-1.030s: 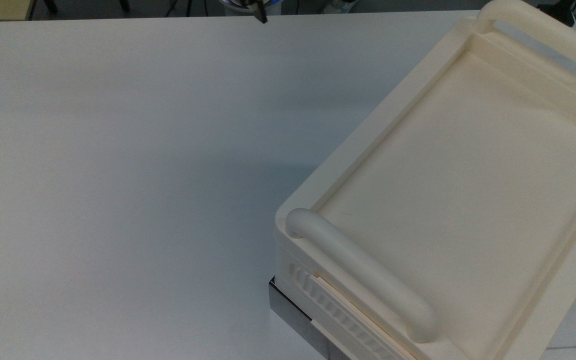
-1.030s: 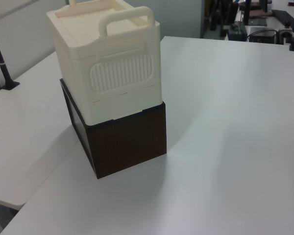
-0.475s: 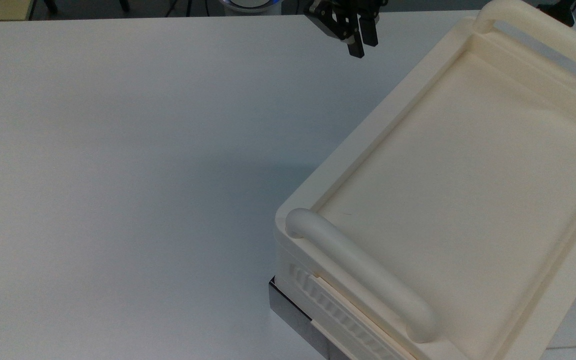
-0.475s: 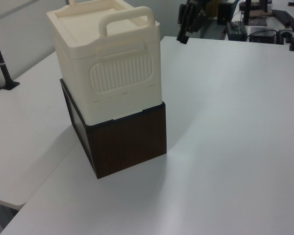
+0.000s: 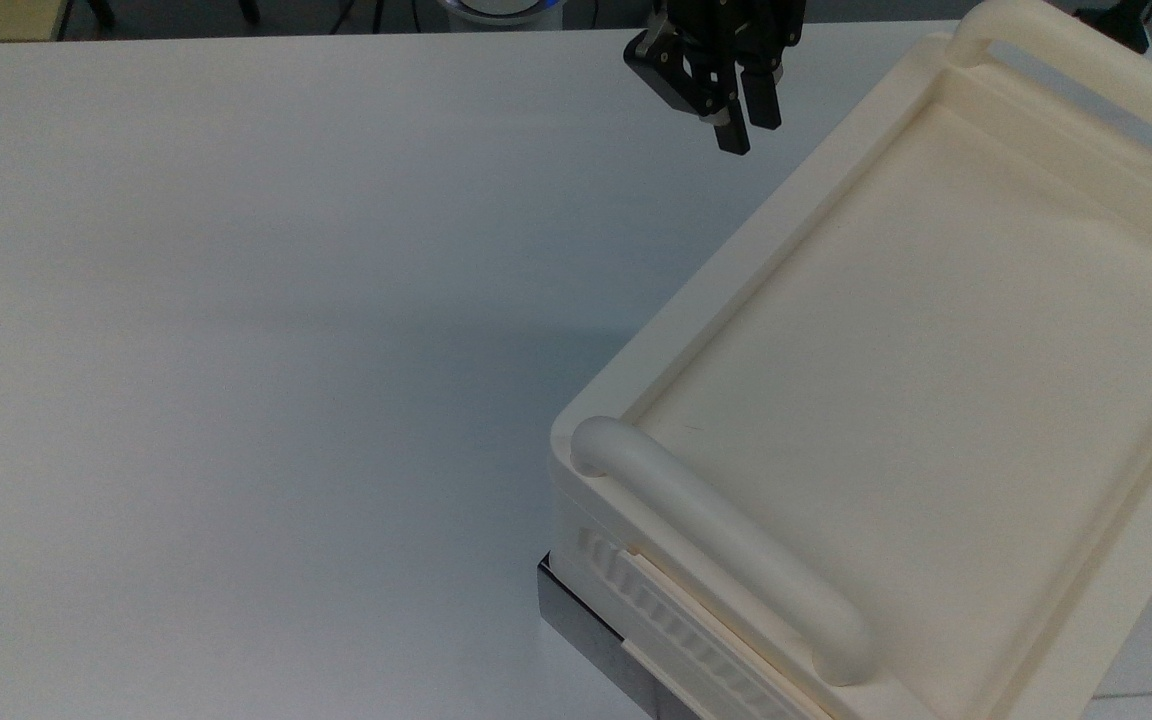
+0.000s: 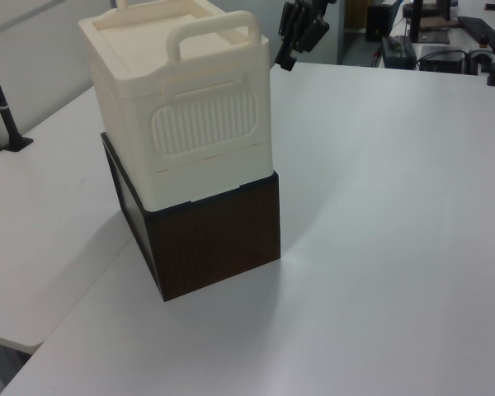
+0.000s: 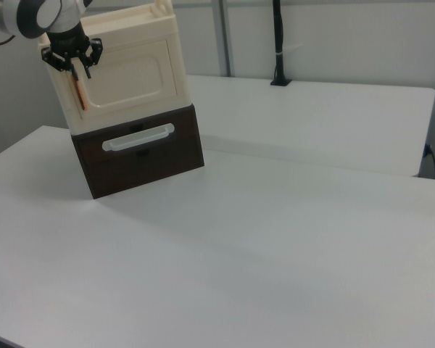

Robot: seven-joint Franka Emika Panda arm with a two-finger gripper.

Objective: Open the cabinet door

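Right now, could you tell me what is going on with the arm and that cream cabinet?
The gripper hangs in the air beside the cream cabinet, which sits on a dark brown drawer unit on the white table. In the right view it is in front of the cabinet door, near its orange strip. The door looks closed and nothing is held.

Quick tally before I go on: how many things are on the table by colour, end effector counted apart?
Cream: 1, the cabinet with its door
Dark brown: 1, the drawer box under it
Black: 1, the end effector beside the cabinet
Total: 3
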